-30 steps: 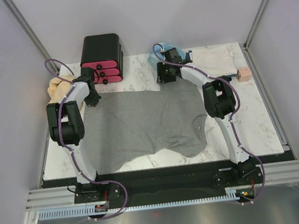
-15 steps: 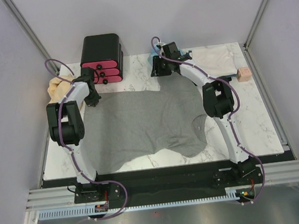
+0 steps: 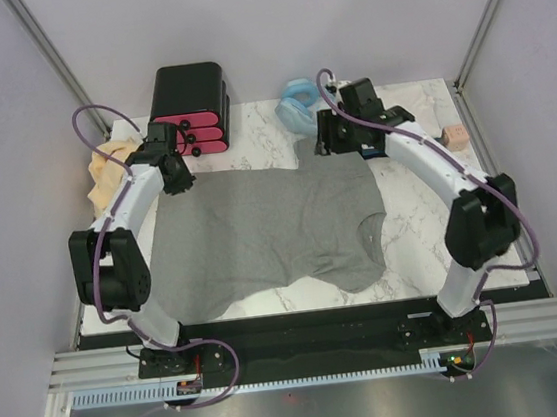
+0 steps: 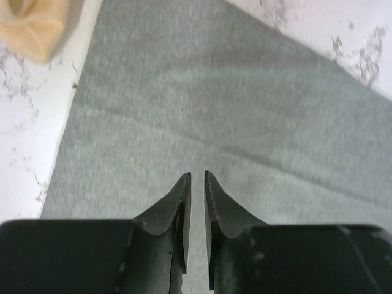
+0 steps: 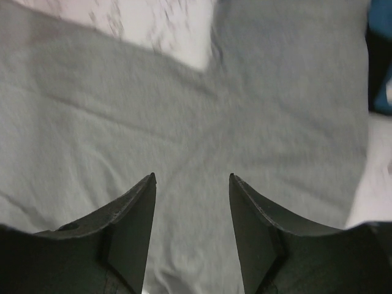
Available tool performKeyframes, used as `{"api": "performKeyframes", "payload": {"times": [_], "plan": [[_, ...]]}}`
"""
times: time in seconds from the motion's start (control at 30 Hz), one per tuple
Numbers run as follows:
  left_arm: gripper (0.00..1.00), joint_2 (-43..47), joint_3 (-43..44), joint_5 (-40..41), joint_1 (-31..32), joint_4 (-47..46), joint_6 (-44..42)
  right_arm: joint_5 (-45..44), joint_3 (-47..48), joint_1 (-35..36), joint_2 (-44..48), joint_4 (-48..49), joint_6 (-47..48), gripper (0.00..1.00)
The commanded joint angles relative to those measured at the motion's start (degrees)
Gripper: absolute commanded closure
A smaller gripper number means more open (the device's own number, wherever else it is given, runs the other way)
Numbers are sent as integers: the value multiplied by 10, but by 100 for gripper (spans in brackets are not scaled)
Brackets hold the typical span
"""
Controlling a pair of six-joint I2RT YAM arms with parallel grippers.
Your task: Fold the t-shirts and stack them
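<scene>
Grey shirt point(image 3: 271, 229): soft heathered knit, spread flat mid-table point(image 3: 440, 210) on white marble, with the edge rumpled at 6 o'clock. Left gripper point(image 4: 196, 177) is seen over the 10 o'clock corner, jaws parted by a narrow slit, nothing held. Right gripper point(image 5: 191, 177) is seen over the 1 o'clock sleeve, jaws wide apart and empty. Tan shirt point(image 3: 108, 168) is bunched at 10, black box point(image 3: 188, 98) stands at 11, and bunched blue cloth point(image 3: 297, 106) lies at 12, just behind the right gripper.

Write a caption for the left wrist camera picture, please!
Left gripper, jaws barely apart, over the flat grey t-shirt, a tan t-shirt peeking in at the top-left corner.
</scene>
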State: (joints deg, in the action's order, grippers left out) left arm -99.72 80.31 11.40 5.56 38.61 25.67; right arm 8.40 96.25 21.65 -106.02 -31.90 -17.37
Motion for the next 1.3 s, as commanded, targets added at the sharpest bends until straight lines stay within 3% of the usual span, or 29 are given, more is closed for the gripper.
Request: {"api": "performKeyframes", "payload": {"times": [0.0, 0.17, 0.37, 0.53, 0.73, 0.93, 1.27], "plan": [[79, 87, -61, -33, 9, 24, 18, -20, -176, 7, 157, -75, -13, 41], [76, 168, -103, -41, 17, 40, 16, -17, -271, 36, 296, -148, -49, 41], [76, 225, -127, -44, 19, 58, 6, -59, -344, 127, 372, -241, -167, 46], [76, 238, -118, -33, 19, 62, 8, -48, -418, 175, 461, -213, -281, 37], [77, 246, -117, -67, 21, 63, 27, -94, -528, 178, 654, -185, -438, 39], [77, 244, -122, -63, 36, 63, 27, -118, -522, 178, 695, -251, -445, 40], [77, 207, -92, -51, 79, 63, 38, -68, -536, 178, 766, -302, -467, 40]]}}
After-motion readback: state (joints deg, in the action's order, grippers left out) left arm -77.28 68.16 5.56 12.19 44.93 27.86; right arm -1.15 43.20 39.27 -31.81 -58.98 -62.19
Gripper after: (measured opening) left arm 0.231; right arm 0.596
